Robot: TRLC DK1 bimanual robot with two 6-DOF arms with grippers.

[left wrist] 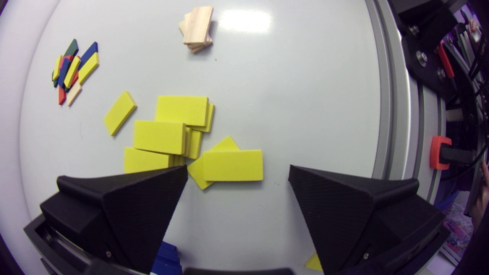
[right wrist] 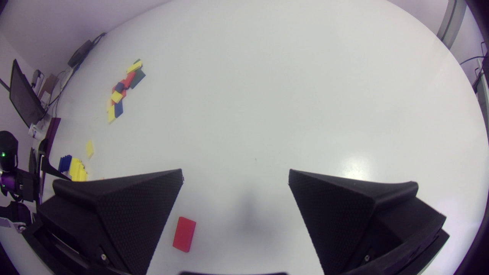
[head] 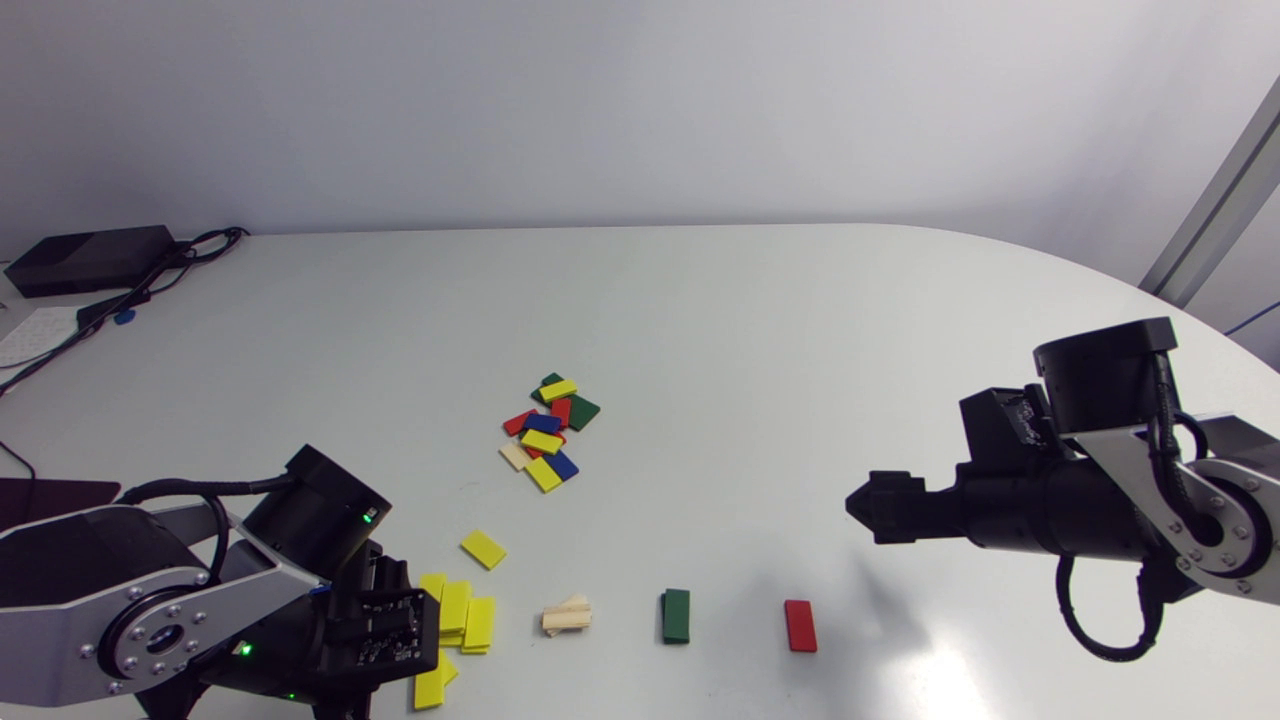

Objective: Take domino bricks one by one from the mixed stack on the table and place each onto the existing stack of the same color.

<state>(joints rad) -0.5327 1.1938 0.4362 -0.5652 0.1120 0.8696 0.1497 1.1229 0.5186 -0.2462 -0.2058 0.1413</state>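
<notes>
Left wrist: yellow bricks (left wrist: 164,136) ahead of claw (left wrist: 237,169).

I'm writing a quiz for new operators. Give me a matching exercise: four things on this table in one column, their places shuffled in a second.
1 red brick
2 green brick
3 wooden stack
4 mixed stack

A between the wooden stack and the red brick
B nearest the right gripper
C toward the table's middle, apart from the row
D beside the yellow bricks

Pairs: 1-B, 2-A, 3-D, 4-C
</notes>
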